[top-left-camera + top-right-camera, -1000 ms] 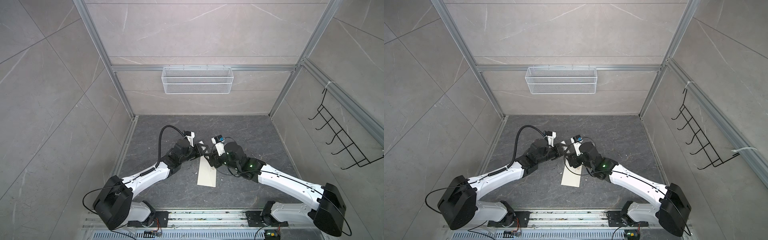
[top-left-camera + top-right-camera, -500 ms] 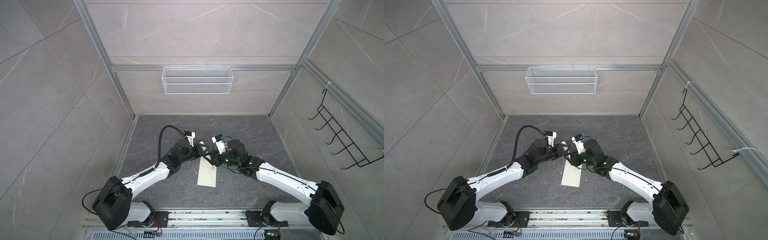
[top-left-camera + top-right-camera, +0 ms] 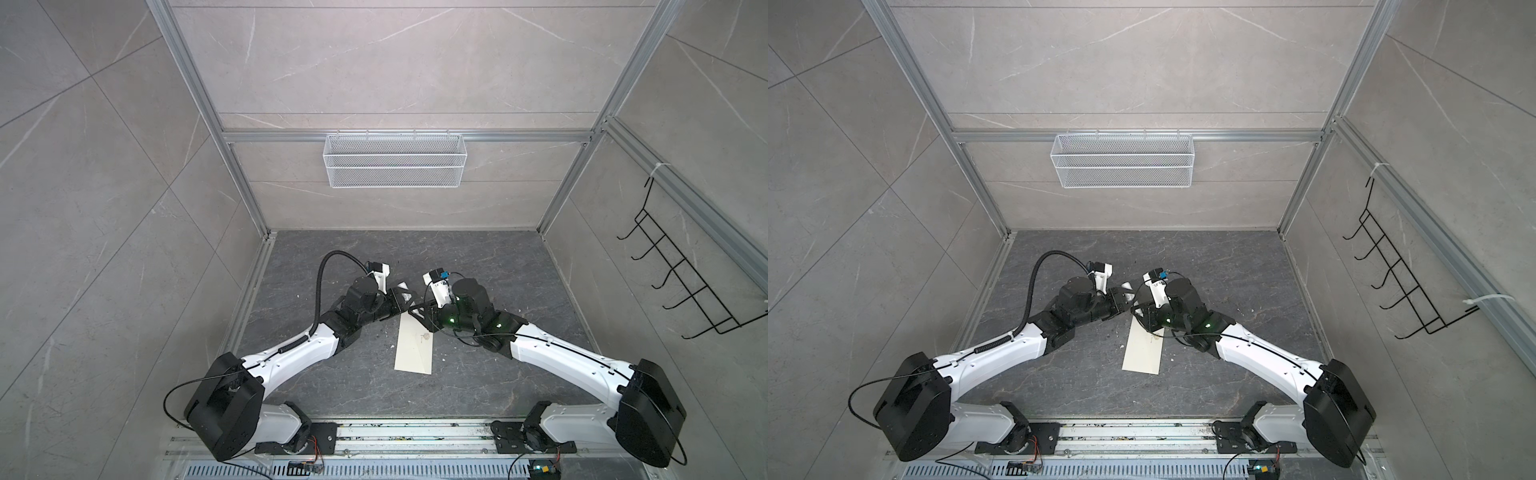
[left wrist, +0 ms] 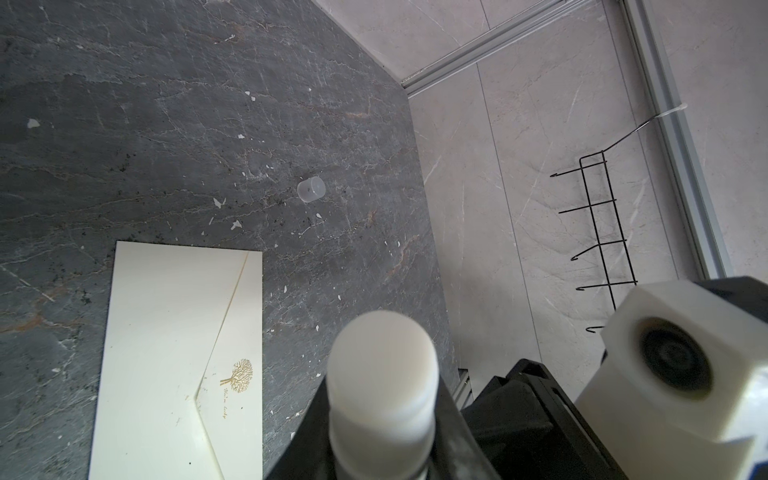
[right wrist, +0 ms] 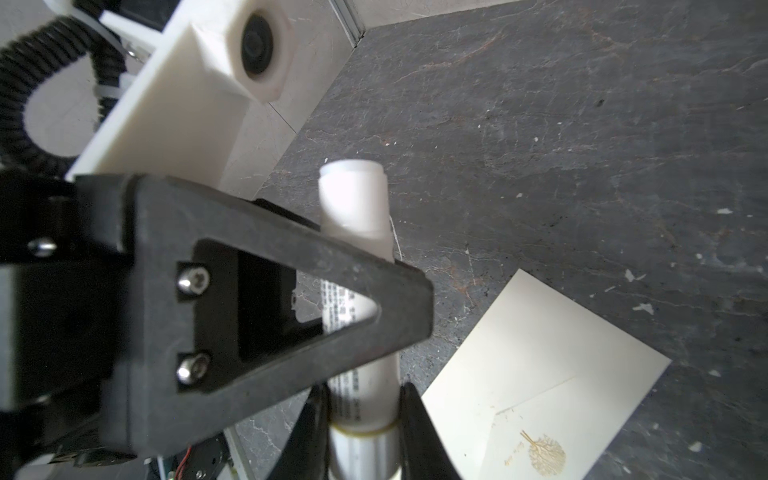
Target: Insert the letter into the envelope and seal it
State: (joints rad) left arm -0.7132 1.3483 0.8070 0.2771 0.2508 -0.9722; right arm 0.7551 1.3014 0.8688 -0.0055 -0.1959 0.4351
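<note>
Right wrist view: one white tube (image 5: pixel 355 208) is clamped by two grippers, the right gripper (image 5: pixel 361 419) at one end and the left gripper (image 5: pixel 365 316) mid-length. One envelope (image 5: pixel 540 374), flap folded flat, lies near the middle of the worktop (image 3: pixel 478 257). One small cap (image 4: pixel 311 189) stands apart from it.

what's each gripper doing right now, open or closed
left gripper: closed on the glue stick, around its middle.
right gripper: jaws closed on the same glue stick, at its ringed end.
</note>
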